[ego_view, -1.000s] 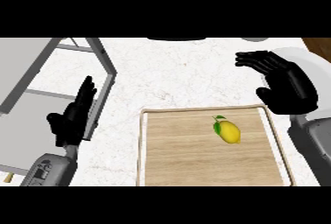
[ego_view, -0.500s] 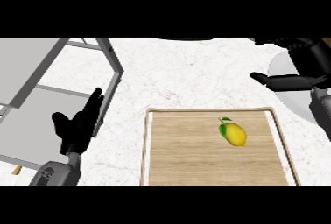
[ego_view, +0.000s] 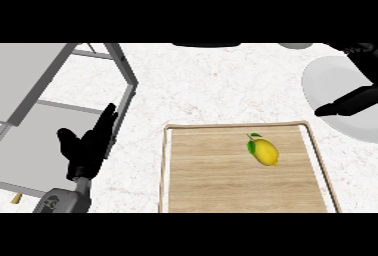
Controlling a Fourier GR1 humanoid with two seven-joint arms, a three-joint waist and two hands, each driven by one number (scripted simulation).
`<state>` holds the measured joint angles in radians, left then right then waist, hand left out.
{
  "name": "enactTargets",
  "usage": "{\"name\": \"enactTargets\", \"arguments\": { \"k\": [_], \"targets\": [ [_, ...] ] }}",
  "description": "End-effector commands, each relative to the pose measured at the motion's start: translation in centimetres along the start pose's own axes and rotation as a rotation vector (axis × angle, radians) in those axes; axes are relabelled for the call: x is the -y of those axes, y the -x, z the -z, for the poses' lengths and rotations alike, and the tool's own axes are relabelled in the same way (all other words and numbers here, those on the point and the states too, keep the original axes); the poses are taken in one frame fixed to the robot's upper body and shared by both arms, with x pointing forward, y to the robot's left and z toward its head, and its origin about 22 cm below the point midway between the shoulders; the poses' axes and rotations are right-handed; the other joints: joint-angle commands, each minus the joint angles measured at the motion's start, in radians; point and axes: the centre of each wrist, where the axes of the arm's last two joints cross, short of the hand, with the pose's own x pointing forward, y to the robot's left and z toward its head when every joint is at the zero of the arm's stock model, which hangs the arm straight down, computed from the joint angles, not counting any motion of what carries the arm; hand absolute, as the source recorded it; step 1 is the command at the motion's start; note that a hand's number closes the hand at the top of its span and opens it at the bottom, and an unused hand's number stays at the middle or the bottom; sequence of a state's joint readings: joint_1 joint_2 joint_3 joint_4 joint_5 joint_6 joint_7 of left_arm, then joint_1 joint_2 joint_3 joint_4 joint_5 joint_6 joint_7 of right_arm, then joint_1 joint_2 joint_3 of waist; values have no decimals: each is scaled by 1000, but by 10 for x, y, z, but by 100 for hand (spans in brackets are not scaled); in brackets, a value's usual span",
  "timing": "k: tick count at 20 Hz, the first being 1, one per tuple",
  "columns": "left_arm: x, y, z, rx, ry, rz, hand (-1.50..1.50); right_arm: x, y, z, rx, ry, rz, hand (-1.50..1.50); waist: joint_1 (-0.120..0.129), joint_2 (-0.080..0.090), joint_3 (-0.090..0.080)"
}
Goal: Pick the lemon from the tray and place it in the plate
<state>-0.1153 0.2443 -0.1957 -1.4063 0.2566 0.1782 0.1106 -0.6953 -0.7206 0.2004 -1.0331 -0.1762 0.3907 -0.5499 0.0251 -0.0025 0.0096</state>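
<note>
One yellow oval lemon with a small green leaf (ego_view: pixel 264 151) lies on the flat wooden tray with a raised pale rim (ego_view: pixel 167 170), in the upper right part of the tray surface and apart from every rim. Nothing touches it.

The round white plate (ego_view: pixel 325 85) sits on the speckled white counter (ego_view: pixel 207 85) beyond the tray's right far corner, partly cut off by the view's right edge.

Right hand (ego_view: pixel 353 100): black, at the right edge, over the plate area. Only part of it shows; whether its fingers are spread or curled cannot be told, and no object is visible in it.

Left hand (ego_view: pixel 87 147): black, fingers straight and pointing up, holding nothing, resting beside the grey metal frame (ego_view: pixel 122 65) to the left of the tray.

Step in hand, as judged: approach to the lemon; the pick is not yet made.

Recommended procedure:
1. Bring the right hand back over the tray and descend above the lemon's middle
2. Set fingers and thumb across the short axis, clear of the leaf end
3. The rounded fruit is likely to roll, so close from both sides together
4. Lift clear of the tray rim before moving to the plate
</note>
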Motion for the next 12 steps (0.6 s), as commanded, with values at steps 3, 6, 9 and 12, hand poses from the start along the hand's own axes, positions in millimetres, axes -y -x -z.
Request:
{"name": "enactTargets", "arguments": {
  "k": [3,6,9,12],
  "targets": [
    [17,35,-20,-156,17,-28,0,4,-23,12,-113,-319,-234,-150,-3,4,-11],
    [-10,34,-20,-170,-35,-7,0,-2,-39,18,-122,-424,-285,-150,-24,-2,-11],
    [-4,25,-24,-165,6,-20,0,-32,-38,28,-155,-459,-366,-150,-20,-3,-10],
    [-10,26,-12,-169,-17,-24,0,-43,-36,33,-195,-482,-398,-150,-23,3,-11]
  ]
}}
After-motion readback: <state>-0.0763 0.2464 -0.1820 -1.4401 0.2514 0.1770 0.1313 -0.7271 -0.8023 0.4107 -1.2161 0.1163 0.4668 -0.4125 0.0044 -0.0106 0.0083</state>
